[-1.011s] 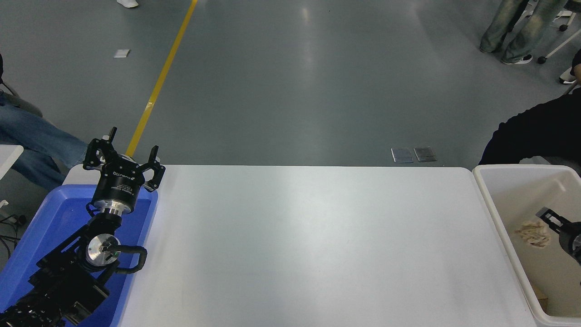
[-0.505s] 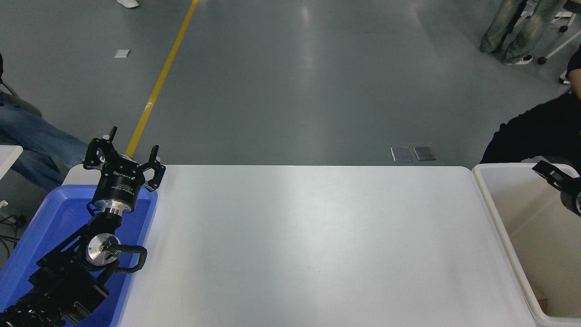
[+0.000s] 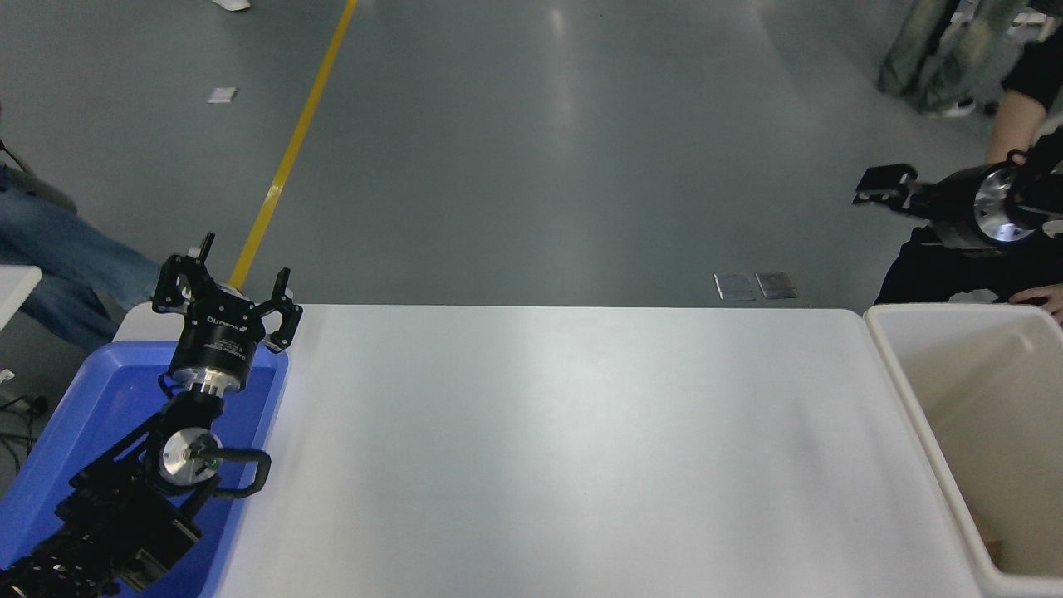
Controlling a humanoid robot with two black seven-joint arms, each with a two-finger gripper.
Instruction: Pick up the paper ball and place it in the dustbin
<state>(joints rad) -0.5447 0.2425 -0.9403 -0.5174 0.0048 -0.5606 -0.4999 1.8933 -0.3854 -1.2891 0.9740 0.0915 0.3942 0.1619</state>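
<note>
Both grippers are seen: the left gripper (image 3: 230, 278) is parked with fingers spread above the blue tray (image 3: 100, 390). The right gripper (image 3: 882, 187) is held high beyond the dustbin (image 3: 913, 390), its finger state unclear. No paper ball can be made out.

Tray (image 3: 100, 390) at the table's (image 3: 548, 448) left edge — dustbin (image 3: 893, 349) at its right.

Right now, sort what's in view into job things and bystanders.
Job:
dustbin, paper ball not visible
right pincer, raised beyond the bin
left pincer, parked over the blue tray

Lying about:
blue tray
white table
person's hand at the bin's rim
</note>
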